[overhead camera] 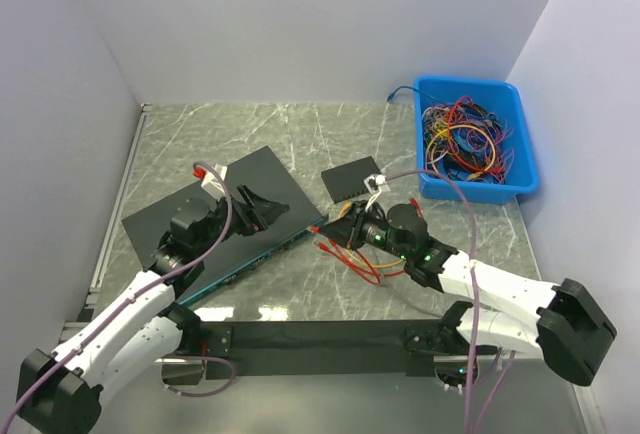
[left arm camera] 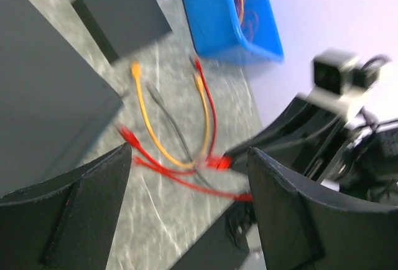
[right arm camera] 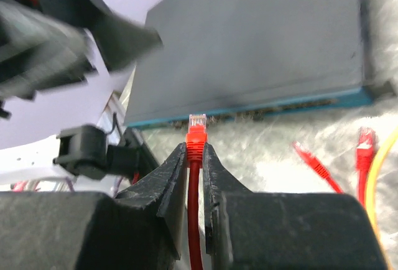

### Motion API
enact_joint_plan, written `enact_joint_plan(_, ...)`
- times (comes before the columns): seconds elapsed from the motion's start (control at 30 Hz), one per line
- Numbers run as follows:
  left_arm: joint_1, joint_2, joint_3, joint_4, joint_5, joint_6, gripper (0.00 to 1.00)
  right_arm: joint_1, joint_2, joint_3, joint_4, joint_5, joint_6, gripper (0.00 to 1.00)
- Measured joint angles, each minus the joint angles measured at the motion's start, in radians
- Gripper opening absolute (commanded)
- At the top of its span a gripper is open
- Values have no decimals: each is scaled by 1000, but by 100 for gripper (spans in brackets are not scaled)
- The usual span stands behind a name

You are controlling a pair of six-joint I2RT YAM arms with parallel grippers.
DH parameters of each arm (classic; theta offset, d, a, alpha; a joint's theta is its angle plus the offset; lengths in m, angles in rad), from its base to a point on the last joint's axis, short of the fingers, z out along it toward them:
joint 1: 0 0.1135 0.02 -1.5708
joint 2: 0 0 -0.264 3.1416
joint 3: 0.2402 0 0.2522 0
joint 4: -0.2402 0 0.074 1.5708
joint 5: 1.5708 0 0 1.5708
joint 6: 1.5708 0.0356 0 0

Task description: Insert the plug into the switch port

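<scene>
The switch (overhead camera: 215,216) is a flat black box with a blue front edge, lying slantwise at the left of the table. In the right wrist view its port row (right arm camera: 273,109) runs along that blue edge. My right gripper (right arm camera: 195,152) is shut on a red cable just behind its plug (right arm camera: 197,128). The plug's clear tip points at the port row and stands a short way off it. In the top view this gripper (overhead camera: 352,229) is at the switch's right corner. My left gripper (left arm camera: 189,155) hangs open and empty above the switch (left arm camera: 43,96), its fingers wide apart.
A blue bin (overhead camera: 520,134) full of tangled cables stands at the back right. A small black box (overhead camera: 352,181) lies just behind the switch's right corner. Loose red, yellow and grey patch cables (overhead camera: 350,254) sprawl on the marble between the arms.
</scene>
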Motion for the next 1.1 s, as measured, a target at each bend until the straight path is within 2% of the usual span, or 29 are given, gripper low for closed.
enact_joint_plan(0.2,0,20,14,-3,-32,13,78,28,60,-96,130,-66,47,0)
enact_joint_plan(0.33,0,59,14,-26,-42,16,77,172,64,-68,82,70,-20,0)
enact_joint_plan(0.47,0,58,27,-92,-92,37,78,274,151,-10,64,232,-64,0)
enact_joint_plan(0.77,0,47,81,-166,-164,70,78,286,429,-4,98,478,-51,0)
enact_joint_plan(1.1,0,24,73,-177,-183,70,77,309,644,82,253,509,-44,0)
